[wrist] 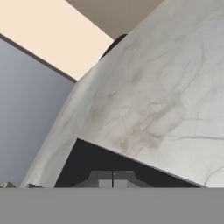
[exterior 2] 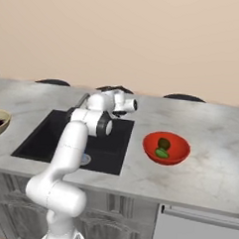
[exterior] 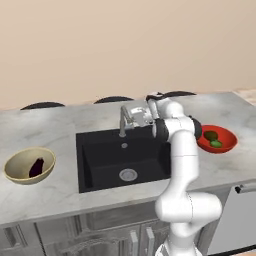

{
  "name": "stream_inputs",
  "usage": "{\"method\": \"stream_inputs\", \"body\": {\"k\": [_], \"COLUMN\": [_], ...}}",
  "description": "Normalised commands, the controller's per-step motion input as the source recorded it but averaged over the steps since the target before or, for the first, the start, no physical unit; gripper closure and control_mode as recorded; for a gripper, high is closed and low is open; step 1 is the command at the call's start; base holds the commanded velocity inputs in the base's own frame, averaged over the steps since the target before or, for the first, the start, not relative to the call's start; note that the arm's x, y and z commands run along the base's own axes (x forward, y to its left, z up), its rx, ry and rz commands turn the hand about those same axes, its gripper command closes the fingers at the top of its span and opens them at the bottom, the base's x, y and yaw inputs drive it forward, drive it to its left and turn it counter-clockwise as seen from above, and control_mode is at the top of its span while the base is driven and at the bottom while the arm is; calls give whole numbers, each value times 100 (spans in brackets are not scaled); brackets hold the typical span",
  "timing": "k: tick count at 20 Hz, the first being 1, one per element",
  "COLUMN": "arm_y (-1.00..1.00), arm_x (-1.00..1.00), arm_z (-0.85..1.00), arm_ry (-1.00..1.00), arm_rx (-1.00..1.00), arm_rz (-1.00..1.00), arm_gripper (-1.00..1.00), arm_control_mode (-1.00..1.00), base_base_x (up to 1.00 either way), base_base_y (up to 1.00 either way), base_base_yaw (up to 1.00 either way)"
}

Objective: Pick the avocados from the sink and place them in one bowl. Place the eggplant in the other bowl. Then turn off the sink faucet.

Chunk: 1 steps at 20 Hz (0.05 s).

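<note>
The gripper (wrist: 113, 179) is closed on nothing: in the hand view its two dark finger tips meet with no gap, cut off along the bottom by the frame. Beyond them that view takes in a corner of the black sink (wrist: 87, 166) and a wide tilted sweep of the grey marble counter (wrist: 153, 96), with the pale wall past it. From the left base view the hand sits right at the sink faucet (exterior: 123, 120) at the basin's back edge, and it looks to be touching the tap's upper part, though the white wrist covers the lever and the contact itself is hard to make out. In the right base view the arm's own elbow and forearm hide most of the tap, leaving just a thin grey piece near the hand. No blue stream can be made out under the spout. The basin shows its round silver drain (exterior: 128, 174). To the right of the sink the red bowl (exterior: 223, 141) holds both avocados (exterior: 213, 139), partly behind the arm in the left base view but plain in the right one. Well to the left, the tan bowl (exterior: 30, 165) holds the dark eggplant (exterior: 36, 166); the right base view cuts that bowl at its edge.
</note>
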Motion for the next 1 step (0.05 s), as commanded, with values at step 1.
{"method": "stream_inputs", "body": {"k": [1], "arm_y": [69], "arm_x": [4], "arm_z": [-39], "arm_ry": [3], "arm_rx": [0], "arm_rz": [0], "arm_gripper": [100], "arm_control_mode": [-100], "base_base_x": [0], "base_base_y": [0], "base_base_yaw": [0]}}
